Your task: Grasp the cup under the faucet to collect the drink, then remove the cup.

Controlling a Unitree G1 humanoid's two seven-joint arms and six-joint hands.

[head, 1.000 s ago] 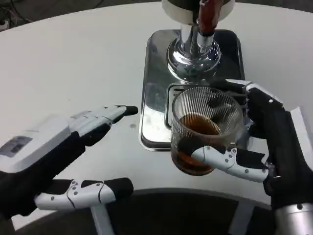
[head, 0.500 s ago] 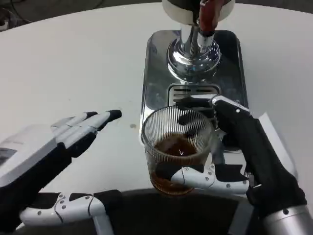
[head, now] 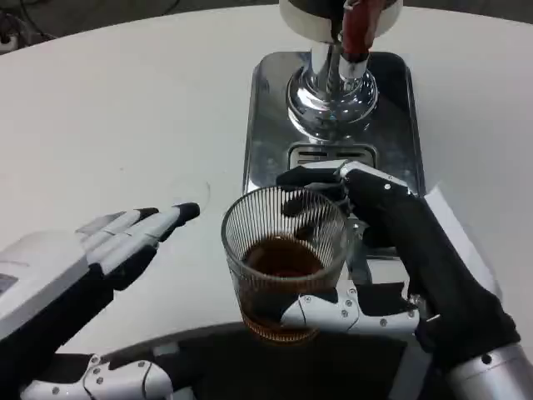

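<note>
One cup (head: 284, 260) is in my right hand (head: 391, 258): a clear ribbed glass, upright, with brown drink filling its lower part. My fingers (head: 312, 179) wrap round its far side and my thumb (head: 329, 312) lies across its near side, so the hand is clamped on the glass. The cup is held up in the air near the near edge of the desk (head: 125, 108), just off the near left corner of the drip tray (head: 266, 142), and is no longer beneath the faucet.

One faucet (head: 354, 33), dark red and pointing down, shows at the far edge of the picture, in front of the white body of the one dispenser (head: 304, 17). Beneath it a single shiny chrome column (head: 329, 96) flares out onto the steel drip tray, which has one slotted grate (head: 329, 156) on its near half, just beyond my right fingers.

My left hand (head: 92, 258) lies to the left of the cup, well apart from it, near the near left edge of the desk. Its fingers (head: 158, 221) are stretched out and apart, pointing toward the cup, with the thumb (head: 117, 379) low at the near edge; it holds nothing.

The white piece to the right of the tray is part of the shell of my right hand.
</note>
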